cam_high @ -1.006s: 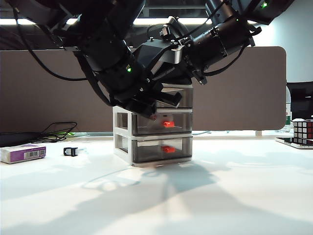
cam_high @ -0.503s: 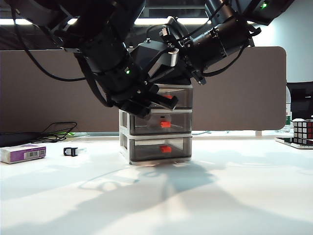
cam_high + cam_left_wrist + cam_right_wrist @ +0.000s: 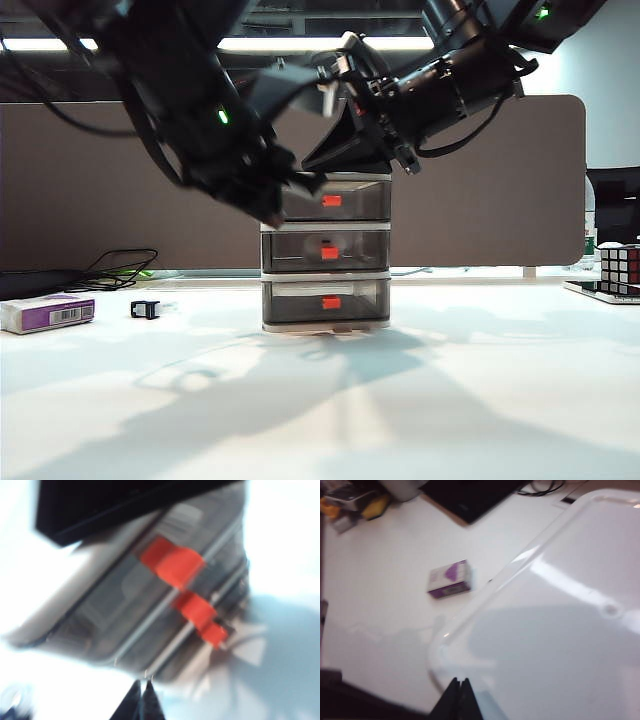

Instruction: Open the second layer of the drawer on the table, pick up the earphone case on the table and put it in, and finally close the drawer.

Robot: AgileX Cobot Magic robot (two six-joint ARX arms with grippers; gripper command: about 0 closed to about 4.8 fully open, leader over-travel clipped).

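On the counter point(image 3: 480, 400) I see the drawer point(image 3: 326, 255) with all three layers pushed in, the second layer point(image 3: 325, 249) flush. My left gripper point(image 3: 142, 700), jaws clenched and empty, hangs just beside its upper front; my right gripper point(image 3: 459, 700), jaws clenched, sits over its top. The earphone case shows faintly through the front of the second layer.

No word, brand or number can be read in any view. A barcode is seen on the end of the purple-and-white box point(image 3: 46, 313) lying on the worktop point(image 3: 480, 400), but its digits are too small to be made out. In the right wrist view a purple mark is shown on the same box point(image 3: 449, 579), blurred beyond reading.
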